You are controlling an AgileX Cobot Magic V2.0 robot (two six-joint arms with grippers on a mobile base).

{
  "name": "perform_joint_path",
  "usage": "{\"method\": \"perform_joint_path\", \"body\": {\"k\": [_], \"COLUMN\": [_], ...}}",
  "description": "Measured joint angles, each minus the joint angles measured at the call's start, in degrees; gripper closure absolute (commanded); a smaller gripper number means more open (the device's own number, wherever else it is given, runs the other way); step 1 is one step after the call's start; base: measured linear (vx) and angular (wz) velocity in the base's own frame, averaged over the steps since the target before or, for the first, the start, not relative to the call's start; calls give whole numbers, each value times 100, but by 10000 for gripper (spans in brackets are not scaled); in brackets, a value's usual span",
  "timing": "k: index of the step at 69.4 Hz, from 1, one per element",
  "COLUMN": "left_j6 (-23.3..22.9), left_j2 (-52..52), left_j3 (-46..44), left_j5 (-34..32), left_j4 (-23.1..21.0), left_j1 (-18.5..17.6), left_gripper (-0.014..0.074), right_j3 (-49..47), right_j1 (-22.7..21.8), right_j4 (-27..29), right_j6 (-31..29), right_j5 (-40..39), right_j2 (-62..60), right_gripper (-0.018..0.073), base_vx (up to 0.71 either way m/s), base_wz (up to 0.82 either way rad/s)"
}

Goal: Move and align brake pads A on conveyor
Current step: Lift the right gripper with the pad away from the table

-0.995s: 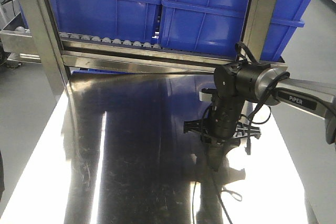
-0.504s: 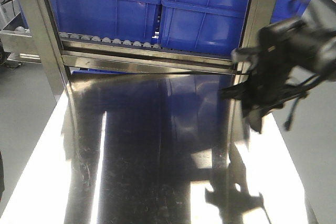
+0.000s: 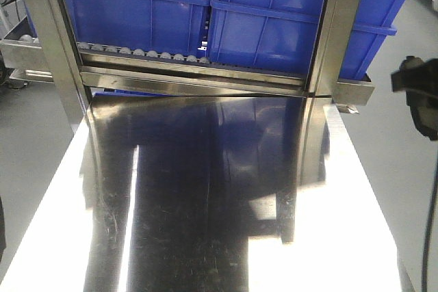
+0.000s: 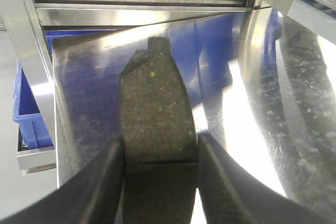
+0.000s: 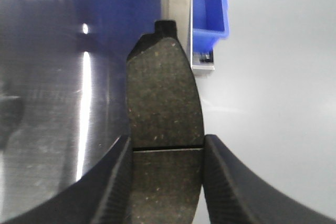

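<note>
The left gripper (image 4: 160, 182) is closed to a pad's width, its fingers (image 4: 107, 179) pinching the left pad (image 4: 155, 114) by its long edges at the centre groove. The pad sticks straight out ahead of the jaws, tab end farthest away, with the steel table (image 4: 273, 108) beneath. The right gripper (image 5: 167, 182) grips the right pad (image 5: 165, 93) the same way, with the table's edge below and to its left and bare floor (image 5: 273, 103) to its right. The belt shows in no view. The pads look stiff and dense for their size, with a gritty face that should not slip easily. Pinching across the width at the groove seems balanced, but the long overhang could pivot in the jaws if the tip is bumped at set-down
</note>
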Motion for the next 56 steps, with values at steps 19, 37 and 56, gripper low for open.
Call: {"method": "perform_joint_path", "body": {"k": [19, 37, 56], "left_j6": [0, 0, 0], "left_j2": [0, 0, 0], "left_j3": [0, 0, 0], "left_j5": [0, 0, 0], "left_j4": [0, 0, 0], "left_j1": [0, 0, 0], "left_gripper": [603, 603, 603], "right_j3": [1935, 3590, 4627], "right_j1": [0, 0, 0], "right_j4": [72, 148, 663], "right_j6": [-39, -215, -756], "right_j5": [-1217, -2012, -2465], "right_j2": [-2009, -3667, -5024], "right_gripper": [564, 564, 564], "base_vx": [0, 0, 0], "base_wz": [0, 0, 0]}}
